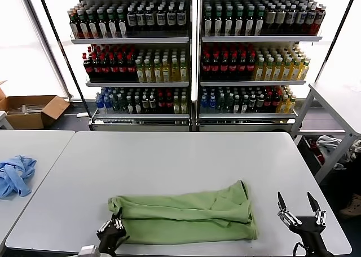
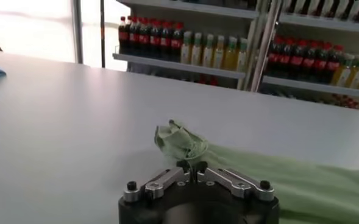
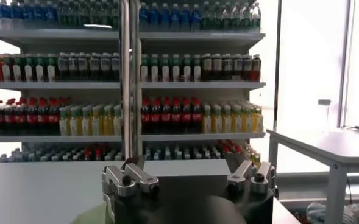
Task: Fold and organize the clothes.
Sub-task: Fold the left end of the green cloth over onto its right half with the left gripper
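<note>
Green T-shirt folded on tabletop, long axis across, jaw to jaw. Left gripper at its left end, jaws closed w/ tips at the bunched corner, grip on cloth unclear. Right gripper just off right end, jaws wide open, empty; left arm nearer.
</note>
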`<action>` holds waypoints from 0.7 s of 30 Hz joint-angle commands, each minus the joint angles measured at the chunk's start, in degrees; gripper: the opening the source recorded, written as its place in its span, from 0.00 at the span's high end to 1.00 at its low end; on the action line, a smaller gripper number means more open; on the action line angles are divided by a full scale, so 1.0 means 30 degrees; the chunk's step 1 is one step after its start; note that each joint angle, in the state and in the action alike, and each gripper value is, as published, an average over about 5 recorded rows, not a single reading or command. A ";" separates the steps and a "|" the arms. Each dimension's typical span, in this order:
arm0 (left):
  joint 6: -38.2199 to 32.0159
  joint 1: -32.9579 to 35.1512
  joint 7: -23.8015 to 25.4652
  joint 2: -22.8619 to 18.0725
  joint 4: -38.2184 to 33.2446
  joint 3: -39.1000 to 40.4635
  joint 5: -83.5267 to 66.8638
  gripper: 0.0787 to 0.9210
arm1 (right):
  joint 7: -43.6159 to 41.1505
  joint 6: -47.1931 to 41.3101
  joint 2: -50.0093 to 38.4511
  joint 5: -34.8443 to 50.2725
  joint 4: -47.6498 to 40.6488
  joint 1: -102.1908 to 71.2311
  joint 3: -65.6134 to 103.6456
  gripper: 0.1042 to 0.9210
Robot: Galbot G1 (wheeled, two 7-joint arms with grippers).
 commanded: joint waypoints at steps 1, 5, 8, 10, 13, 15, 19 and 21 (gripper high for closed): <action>0.2000 -0.0968 -0.0339 0.1561 -0.0711 -0.5999 -0.3284 0.96 | 0.0194 -0.0079 0.0029 -0.0132 0.0121 0.0280 -0.0132 0.12; 0.3688 -0.1004 -0.0702 0.1896 0.0174 -1.0187 -0.4753 0.96 | 0.0262 -0.0128 -0.0025 -0.0101 0.0172 0.0355 -0.0091 0.12; 0.4282 -0.0471 -0.0462 0.2011 0.0630 -1.2743 -0.5056 0.96 | 0.0268 -0.0153 -0.0078 -0.0093 0.0195 0.0387 -0.0097 0.12; 0.4570 -0.0060 -0.0267 0.2011 0.0596 -1.3836 -0.5031 0.96 | 0.0266 -0.0172 -0.0085 -0.0092 0.0199 0.0449 -0.0145 0.12; 0.4754 0.0443 -0.0122 0.1899 0.0042 -1.4382 -0.4756 0.96 | 0.0265 -0.0196 -0.0041 -0.0129 0.0191 0.0553 -0.0294 0.12; 0.4647 0.0637 -0.0044 0.1723 -0.0680 -1.3989 -0.4405 0.96 | 0.0263 -0.0207 0.0012 -0.0183 0.0221 0.0570 -0.0376 0.12; 0.3962 0.0719 0.0287 0.1299 -0.2684 -1.1623 -0.3532 0.96 | 0.0275 -0.0192 0.0087 -0.0260 0.0363 0.0432 -0.0323 0.12; 0.3774 0.0607 0.0520 0.1120 -0.3738 -0.9998 -0.3130 0.96 | 0.0281 -0.0163 0.0130 -0.0278 0.0436 0.0304 -0.0244 0.12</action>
